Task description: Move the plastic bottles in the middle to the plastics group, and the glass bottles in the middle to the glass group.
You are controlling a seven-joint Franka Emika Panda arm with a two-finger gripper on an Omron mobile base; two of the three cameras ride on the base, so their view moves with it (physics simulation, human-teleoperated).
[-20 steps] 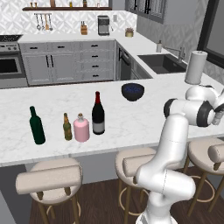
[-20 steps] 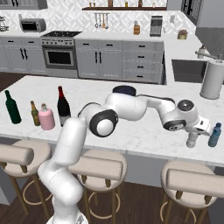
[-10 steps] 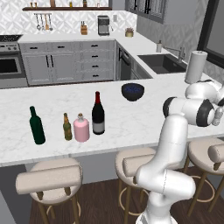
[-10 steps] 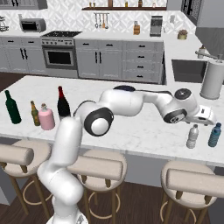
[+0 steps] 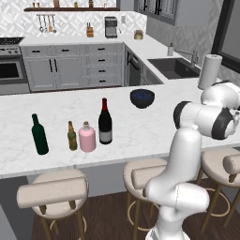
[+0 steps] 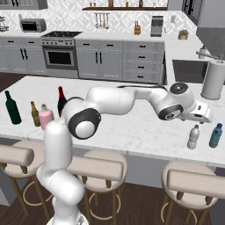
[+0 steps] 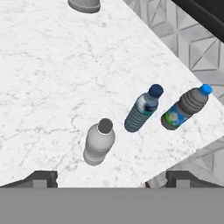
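Observation:
The small clear plastic bottle (image 7: pixel 99 141) stands upright on the white marble counter (image 7: pixel 48 78), free of my gripper (image 7: pixel 111 181), which hovers open above it. From the right base camera the gripper (image 6: pixel 205 117) hangs just above and right of that clear bottle (image 6: pixel 193 136). Beside it stand a blue plastic bottle (image 7: pixel 142 109) and a dark labelled one (image 7: pixel 186 107). Far to the left, the dark wine bottle (image 5: pixel 105 123) and the squat pink bottle (image 5: pixel 87 137) stand next to the amber bottle (image 5: pixel 71 136) and the green bottle (image 5: pixel 40 135).
A dark bowl (image 5: pixel 142 98) sits mid-counter. A paper towel roll (image 6: pixel 213 80) stands at the back right, near the sink (image 6: pixel 189 70). The counter's front edge runs close to the plastic bottles, and stools (image 6: pixel 193 180) line up below it.
The jaws have opened off the clear bottle. The hand has risen above it, and the bottle stays standing beside the blue one.

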